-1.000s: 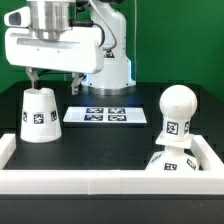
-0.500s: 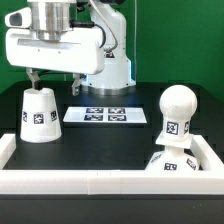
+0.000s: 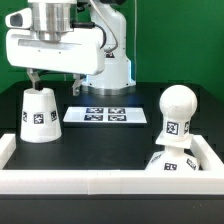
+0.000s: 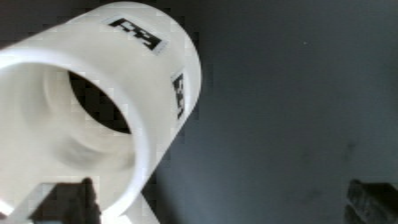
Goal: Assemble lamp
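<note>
The white tapered shade (image 3: 38,113) stands on the black table at the exterior view's left, with a tag on its side. My gripper (image 3: 54,82) hangs just above it, open and empty. One finger is over the shade's top rim and the other is off to the exterior view's right of it. In the wrist view the shade (image 4: 107,110) shows its hollow inside, and my gripper (image 4: 222,205) spans its rim and bare table. The ball-topped bulb (image 3: 177,114) stands at the exterior view's right on a tagged white part (image 3: 166,164); I cannot tell whether that is the base.
The marker board (image 3: 107,115) lies flat behind the middle of the table. A low white wall (image 3: 100,181) runs along the front and both sides. The robot's base (image 3: 108,65) stands at the back.
</note>
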Controlling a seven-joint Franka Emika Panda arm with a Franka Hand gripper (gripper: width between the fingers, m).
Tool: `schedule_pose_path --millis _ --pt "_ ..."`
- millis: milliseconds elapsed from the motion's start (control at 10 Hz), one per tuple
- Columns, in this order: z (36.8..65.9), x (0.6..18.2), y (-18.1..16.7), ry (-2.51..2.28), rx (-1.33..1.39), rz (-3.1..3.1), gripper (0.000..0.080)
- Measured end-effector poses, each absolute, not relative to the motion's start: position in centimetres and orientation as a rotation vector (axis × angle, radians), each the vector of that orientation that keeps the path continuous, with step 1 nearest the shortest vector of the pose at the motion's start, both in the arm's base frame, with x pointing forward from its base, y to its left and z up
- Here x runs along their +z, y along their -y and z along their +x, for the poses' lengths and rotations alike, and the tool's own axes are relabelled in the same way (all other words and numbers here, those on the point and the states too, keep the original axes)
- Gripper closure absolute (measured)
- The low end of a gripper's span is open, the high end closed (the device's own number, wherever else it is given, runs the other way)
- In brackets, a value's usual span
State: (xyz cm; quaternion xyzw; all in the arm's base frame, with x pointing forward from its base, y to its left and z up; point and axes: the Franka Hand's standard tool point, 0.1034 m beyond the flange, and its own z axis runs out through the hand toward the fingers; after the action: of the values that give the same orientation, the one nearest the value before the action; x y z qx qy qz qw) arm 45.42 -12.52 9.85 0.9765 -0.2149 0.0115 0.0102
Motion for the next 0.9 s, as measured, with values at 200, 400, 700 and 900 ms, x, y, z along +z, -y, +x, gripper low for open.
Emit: schedule_pose_path --millis 200,400,700,900 --pt "43.7 8.8 12.4 0.671 0.034 3.04 0.0101" --pt "43.4 8.2 12.4 0.665 0.034 3.034 0.0101" --pt "43.5 7.8 12.2 0.647 0.027 3.033 0.0208" --pt "44.1 8.1 12.2 0.642 0.04 3.034 0.0364"
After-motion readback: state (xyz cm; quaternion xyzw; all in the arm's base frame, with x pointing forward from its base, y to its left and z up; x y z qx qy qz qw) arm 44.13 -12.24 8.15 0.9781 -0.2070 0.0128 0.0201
